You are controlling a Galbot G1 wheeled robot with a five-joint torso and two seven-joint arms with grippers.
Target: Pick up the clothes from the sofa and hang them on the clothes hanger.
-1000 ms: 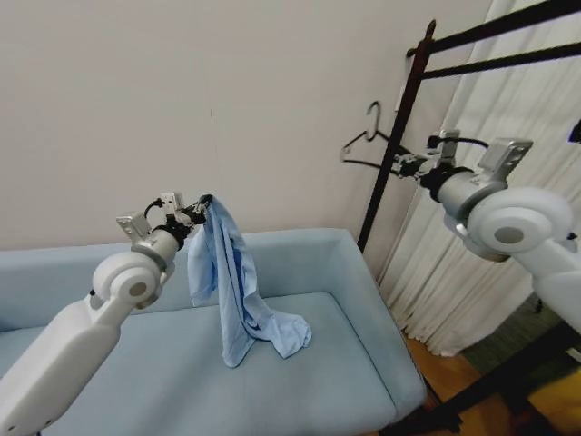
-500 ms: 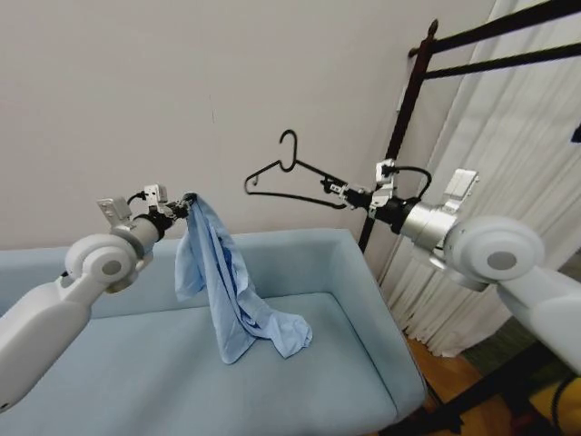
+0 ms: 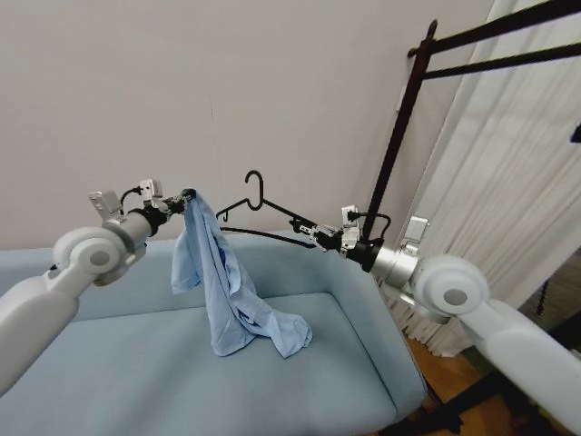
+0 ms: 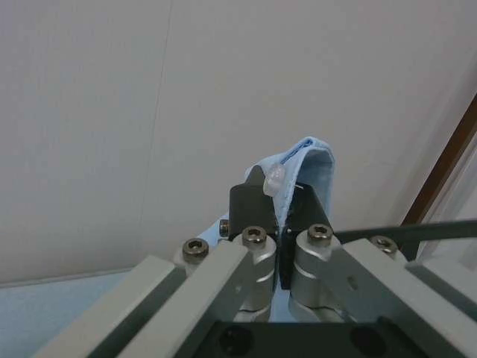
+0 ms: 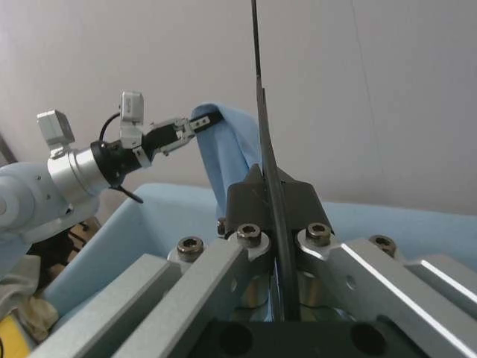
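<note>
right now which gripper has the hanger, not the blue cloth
The right gripper: it is shut on the black hanger, out over the sofa. The left gripper grips the blue garment instead.

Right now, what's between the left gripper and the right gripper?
Head view: the black hanger, clamped in the right gripper, reaches toward the blue shirt the left gripper holds.
</note>
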